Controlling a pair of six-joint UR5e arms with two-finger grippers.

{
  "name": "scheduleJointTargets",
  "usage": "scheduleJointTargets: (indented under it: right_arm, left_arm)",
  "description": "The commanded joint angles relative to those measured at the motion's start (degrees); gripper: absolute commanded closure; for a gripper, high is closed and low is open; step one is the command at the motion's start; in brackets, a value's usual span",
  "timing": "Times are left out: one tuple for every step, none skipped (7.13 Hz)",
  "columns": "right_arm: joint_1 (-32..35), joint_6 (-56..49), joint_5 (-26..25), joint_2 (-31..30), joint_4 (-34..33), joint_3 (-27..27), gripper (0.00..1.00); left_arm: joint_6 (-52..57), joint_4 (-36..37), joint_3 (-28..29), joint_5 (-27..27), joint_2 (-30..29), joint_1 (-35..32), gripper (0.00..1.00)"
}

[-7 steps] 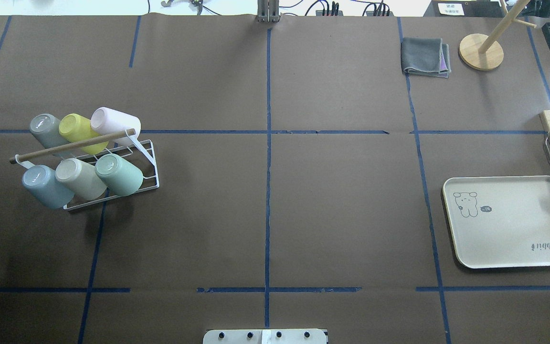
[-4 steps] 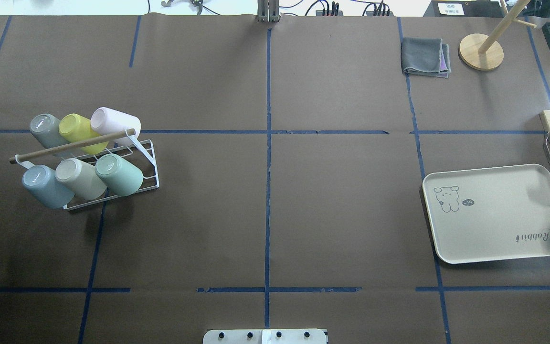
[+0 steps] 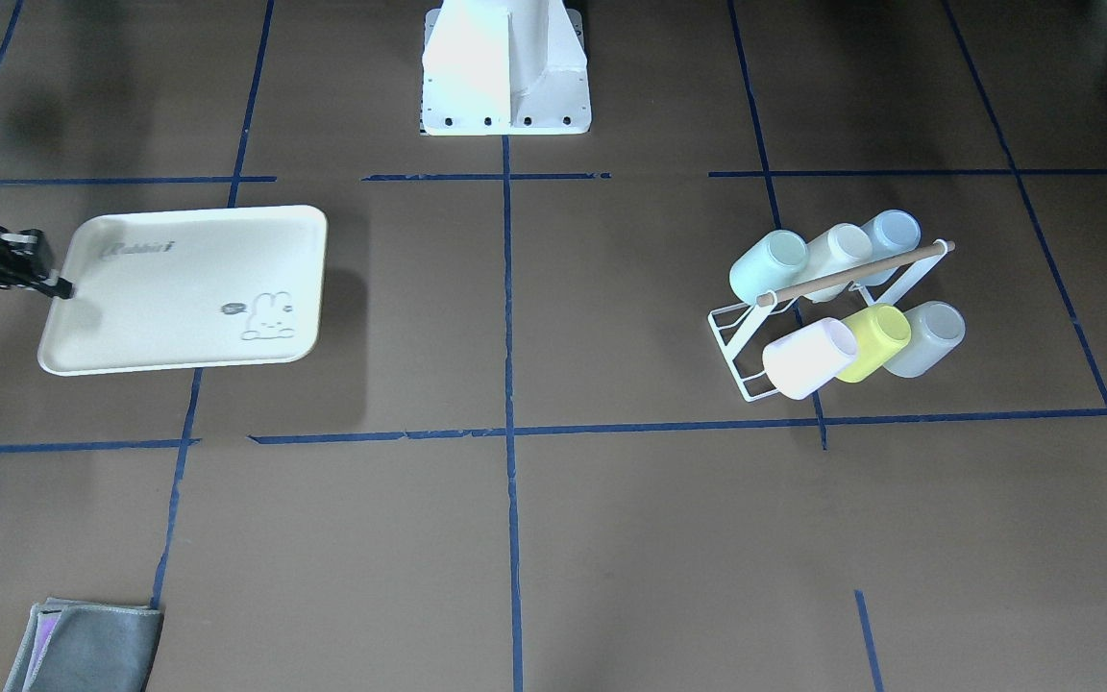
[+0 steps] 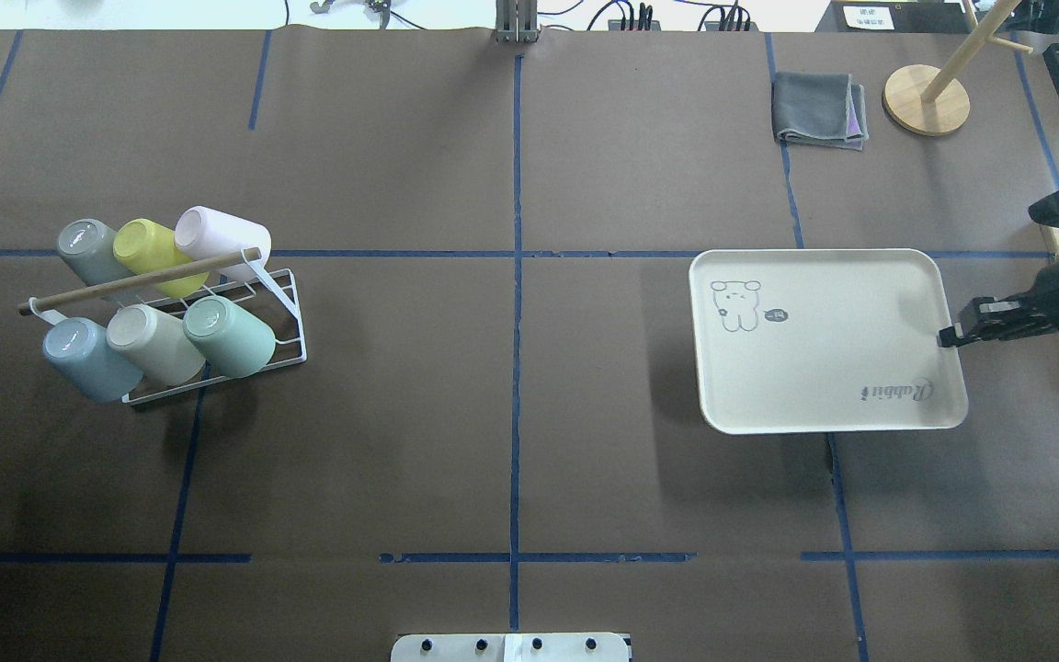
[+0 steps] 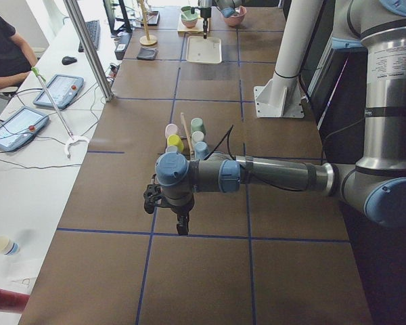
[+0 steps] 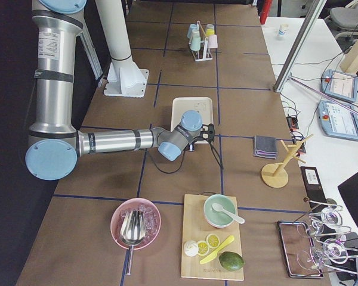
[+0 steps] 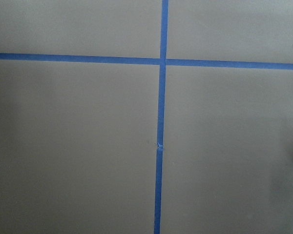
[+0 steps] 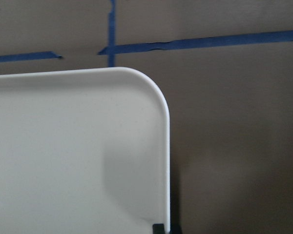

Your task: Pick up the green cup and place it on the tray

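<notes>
The green cup [image 4: 231, 336] lies tilted on a white wire rack [image 4: 293, 313] at the table's left, front row, beside a beige and a blue cup. It also shows in the front-facing view [image 3: 767, 266]. The cream tray [image 4: 824, 359] with the bunny drawing is at the table's right. My right gripper [image 4: 948, 336] is shut on the tray's right rim; the tray's shadow lies offset from it. The right wrist view shows the tray's corner [image 8: 78, 146]. My left gripper [image 5: 181, 227] shows only in the exterior left view, over bare table; I cannot tell its state.
The rack also holds yellow-green [image 4: 151, 250], pink and grey cups. A folded grey cloth [image 4: 819, 108] and a wooden stand [image 4: 926, 99] lie at the far right. A cutting board with food [image 6: 212, 244] and a pink bowl [image 6: 135, 223] are beyond the tray.
The tray has moved left and toward the far side with my right gripper on its rim. The right arm has come further into view. The cups have not moved.
</notes>
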Motion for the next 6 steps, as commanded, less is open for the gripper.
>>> scheduleJointTargets:
  right_arm:
    - [-7.4,7.5,-0.4,8.0,-2.1,0.2,1.00]
    - [-9.8,9.0,-1.9,13.0,-7.4,0.3,1.00]
    - [-12.7,11.1,-5.6,16.7,-11.0,0.3,1.00]
    - [-15.8,14.6,-7.6,19.4,-13.2,0.2,1.00]
    - [-19.1,18.0,-10.4,23.2,-17.2,0.1,1.00]
    - [-21.8,18.3,-14.1,26.3,-21.5,0.1,1.00]
  left_arm:
    - [0.0,0.0,0.2,0.1,0.0,0.0,0.00]
    - [0.0,0.0,0.3,0.0,0.0,0.0,0.00]
    - [0.0,0.0,0.2,0.0,0.0,0.0,0.00]
    - [0.0,0.0,0.2,0.0,0.0,0.0,0.00]
    - [0.0,0.0,0.0,0.0,0.0,0.0,0.00]
    - [0.0,0.0,0.0,0.0,0.0,0.0,0.00]
